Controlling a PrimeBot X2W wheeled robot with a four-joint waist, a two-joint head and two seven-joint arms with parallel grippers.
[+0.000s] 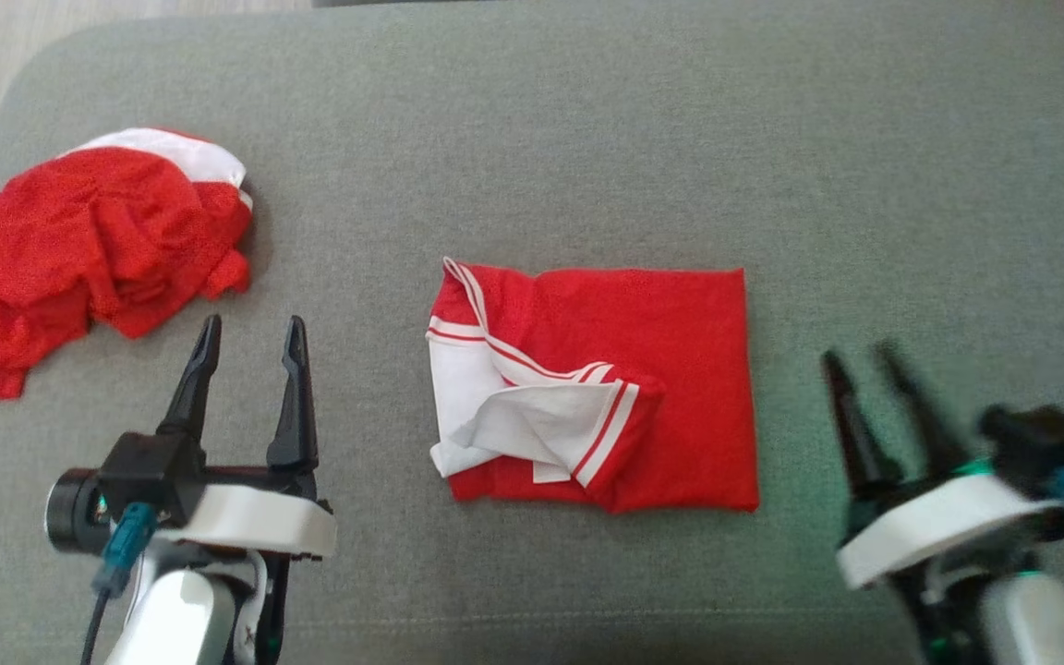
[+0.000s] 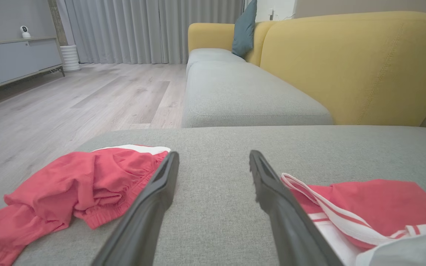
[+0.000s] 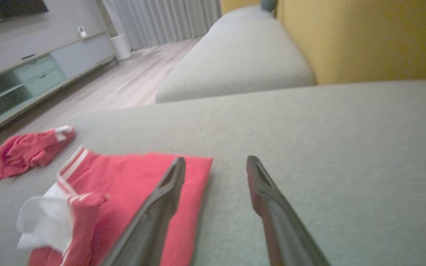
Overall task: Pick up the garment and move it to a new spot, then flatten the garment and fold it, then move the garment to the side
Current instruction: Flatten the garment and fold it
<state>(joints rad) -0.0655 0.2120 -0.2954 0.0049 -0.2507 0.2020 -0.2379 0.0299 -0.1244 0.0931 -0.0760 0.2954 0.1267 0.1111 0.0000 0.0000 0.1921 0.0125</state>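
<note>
Though blurred, right end effector (image 1: 857, 352) seems spread | left end effector (image 1: 253, 321) spread, empty

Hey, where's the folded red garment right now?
In the head view the folded red garment lies mid-cushion on the grey sofa, between the left gripper and right gripper, touching neither.

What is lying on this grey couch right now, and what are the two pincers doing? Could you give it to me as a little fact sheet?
surface: grey sofa seat
folded garment: red with white striped trim, lying as a rectangle mid-seat
crumpled garment: red and white, heaped at the robot's left
left pincer: open, holding nothing, between the two garments
right pincer: open, holding nothing, right of the folded garment, blurred
behind: yellow backrest
</note>
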